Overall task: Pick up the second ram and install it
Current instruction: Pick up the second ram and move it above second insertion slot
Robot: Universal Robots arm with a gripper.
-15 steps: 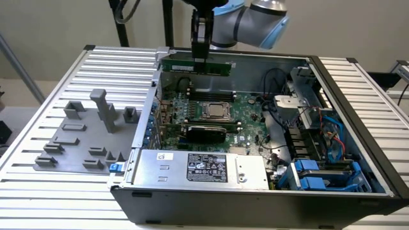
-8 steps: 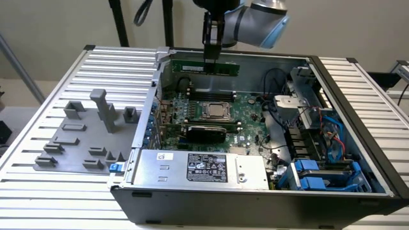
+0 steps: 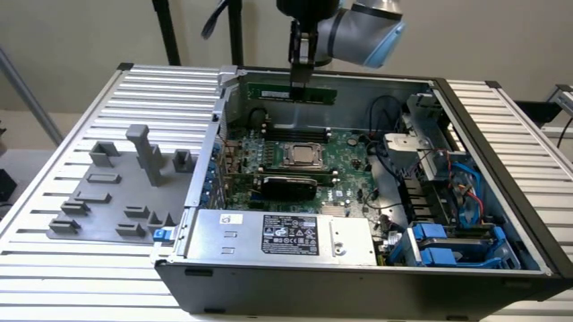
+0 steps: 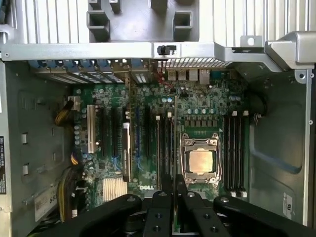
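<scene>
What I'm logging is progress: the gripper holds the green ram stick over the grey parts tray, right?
Not quite: the gripper holds the green ram stick over the open computer case, not the grey parts tray; the exterior view shows it.

Case (image 3: pixel 358 288) open overhead; expansion card (image 3: pixel 286 182), cables (image 3: pixel 380 161) rise near memory slots (image 3: pixel 300 132).

Green second ram (image 3: pixel 268 91), green motherboard (image 3: pixel 345 151), silver processor (image 3: pixel 302 155), blue drive brackets (image 3: pixel 445 245), grey table (image 3: pixel 161 84) (ribbed in parallel stripes)
</scene>
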